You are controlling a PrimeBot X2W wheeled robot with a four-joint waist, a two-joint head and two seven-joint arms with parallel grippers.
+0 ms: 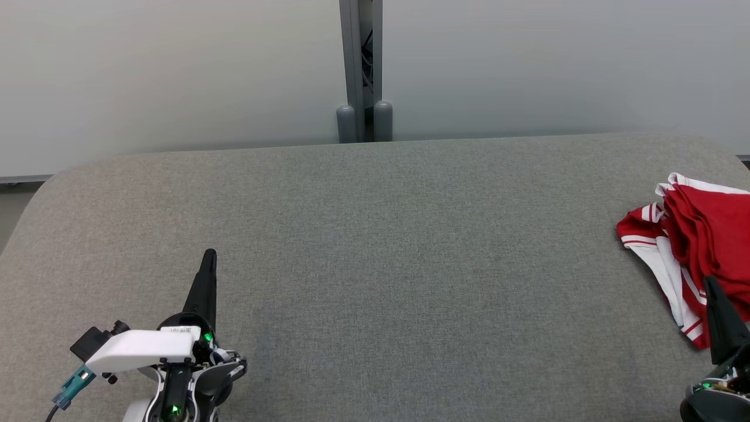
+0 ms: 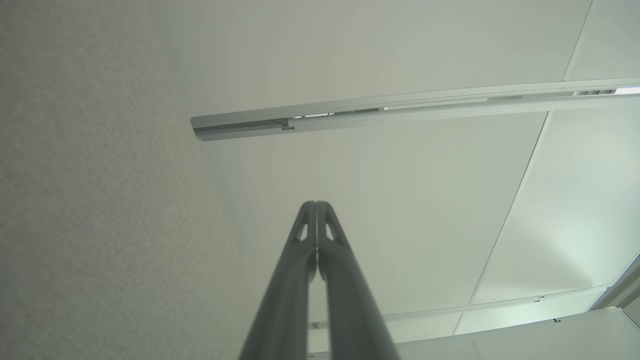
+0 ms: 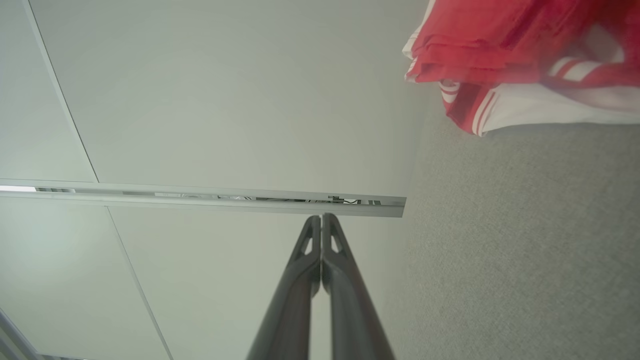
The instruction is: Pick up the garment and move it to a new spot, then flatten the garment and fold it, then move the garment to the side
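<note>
The garment [image 1: 700, 234] is red with white stripes and lies crumpled at the right edge of the grey table [image 1: 375, 264]. In the right wrist view the garment [image 3: 515, 55] fills the upper right corner. My right gripper [image 1: 712, 284] stands at the lower right, just in front of the cloth, and its fingers [image 3: 321, 222] are shut with nothing between them. My left gripper [image 1: 209, 255] rests at the lower left, far from the garment. Its fingers [image 2: 316, 207] are pressed together and hold nothing.
A pale partition wall with a grey post [image 1: 363, 70] runs behind the table's far edge. The table corners are rounded. A wide stretch of grey felt lies between the two grippers.
</note>
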